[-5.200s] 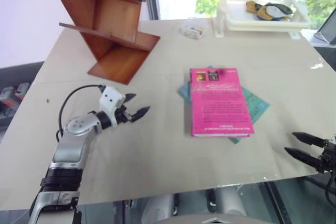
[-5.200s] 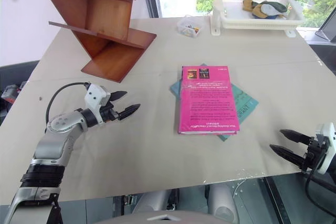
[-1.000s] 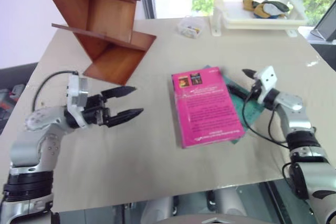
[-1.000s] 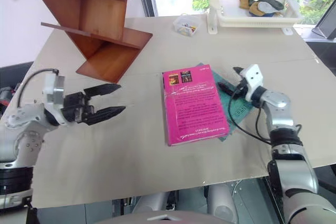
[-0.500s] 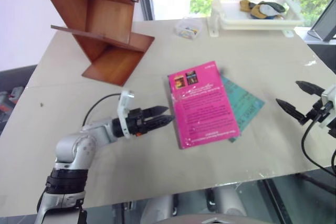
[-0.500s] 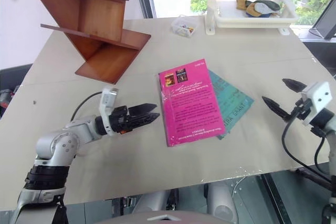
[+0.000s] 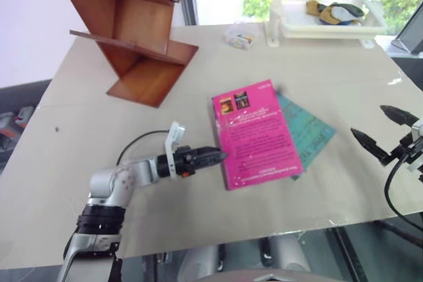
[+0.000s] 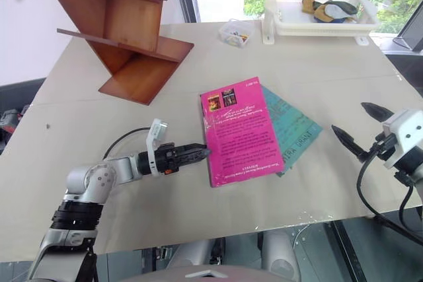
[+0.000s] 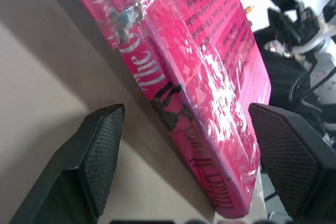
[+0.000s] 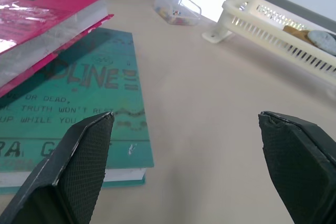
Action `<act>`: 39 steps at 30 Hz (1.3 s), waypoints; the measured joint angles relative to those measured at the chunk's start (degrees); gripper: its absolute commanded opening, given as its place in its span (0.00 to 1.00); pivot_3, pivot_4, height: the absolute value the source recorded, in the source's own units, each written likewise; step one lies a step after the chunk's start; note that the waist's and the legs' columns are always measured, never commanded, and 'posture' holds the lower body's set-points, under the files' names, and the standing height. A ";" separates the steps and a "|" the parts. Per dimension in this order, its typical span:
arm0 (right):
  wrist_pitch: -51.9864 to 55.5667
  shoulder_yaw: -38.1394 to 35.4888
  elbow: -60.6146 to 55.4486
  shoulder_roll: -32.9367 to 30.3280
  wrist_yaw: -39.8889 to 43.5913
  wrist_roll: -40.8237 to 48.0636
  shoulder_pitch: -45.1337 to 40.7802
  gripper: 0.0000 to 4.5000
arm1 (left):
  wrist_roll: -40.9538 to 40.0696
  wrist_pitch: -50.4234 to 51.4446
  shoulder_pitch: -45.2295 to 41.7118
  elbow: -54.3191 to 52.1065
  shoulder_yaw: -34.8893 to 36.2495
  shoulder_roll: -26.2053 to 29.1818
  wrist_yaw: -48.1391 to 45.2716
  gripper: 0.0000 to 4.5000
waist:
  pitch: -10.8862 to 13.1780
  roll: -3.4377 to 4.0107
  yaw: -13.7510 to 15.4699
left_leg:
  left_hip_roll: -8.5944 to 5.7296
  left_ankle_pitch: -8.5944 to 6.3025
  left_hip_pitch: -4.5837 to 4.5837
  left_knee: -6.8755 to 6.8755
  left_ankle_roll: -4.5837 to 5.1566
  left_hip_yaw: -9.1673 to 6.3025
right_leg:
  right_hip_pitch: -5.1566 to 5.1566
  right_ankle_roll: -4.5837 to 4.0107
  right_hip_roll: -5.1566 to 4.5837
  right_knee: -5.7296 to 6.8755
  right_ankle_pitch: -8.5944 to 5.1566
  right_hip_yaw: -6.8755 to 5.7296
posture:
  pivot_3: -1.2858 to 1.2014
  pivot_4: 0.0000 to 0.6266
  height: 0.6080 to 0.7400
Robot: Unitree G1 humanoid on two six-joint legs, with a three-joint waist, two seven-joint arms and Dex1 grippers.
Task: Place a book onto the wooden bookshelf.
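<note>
Left wrist view: book spine between open fingers.

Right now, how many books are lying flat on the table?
2. The pink book lies mid-table, partly on top of the teal book, whose right side sticks out from under it. More books stand up in the wooden bookshelf; those are mostly out of frame.

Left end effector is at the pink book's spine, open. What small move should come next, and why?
Probably ease the left end effector a little further in, then close. Its fingers stand open on either side of the book's spine but do not yet grip it, and the book lies flat on the teal book, far from the bookshelf.
</note>
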 measured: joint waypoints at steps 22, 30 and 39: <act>2.72 -2.06 -7.49 1.49 -2.67 1.70 4.02 1.00 | -6.58 12.08 -5.32 6.12 5.48 -15.45 10.57 0.90 | -0.15 0.07 0.53 | -0.09 -0.07 -0.03 0.10 0.15 -0.15 | 0.17 -0.01 0.00 -0.07 -0.03 -0.08 | 0.52 0.24 1.00; 2.42 -2.04 -8.06 2.48 -3.31 1.27 5.19 1.00 | -9.94 14.77 -6.11 7.63 8.48 -17.80 11.26 0.90 | -0.14 0.06 0.49 | -0.08 -0.07 -0.04 0.10 0.15 -0.15 | 0.13 -0.01 0.01 -0.04 -0.03 -0.08 | 0.52 0.24 1.00; 2.18 -2.03 -8.04 2.55 -3.29 0.90 5.00 1.00 | -11.88 15.98 -6.82 8.42 10.49 -18.98 12.88 0.15 | -0.14 0.06 0.50 | -0.08 -0.07 -0.05 0.10 0.14 -0.15 | 0.11 -0.02 0.02 -0.05 -0.03 -0.08 | 0.52 0.24 1.00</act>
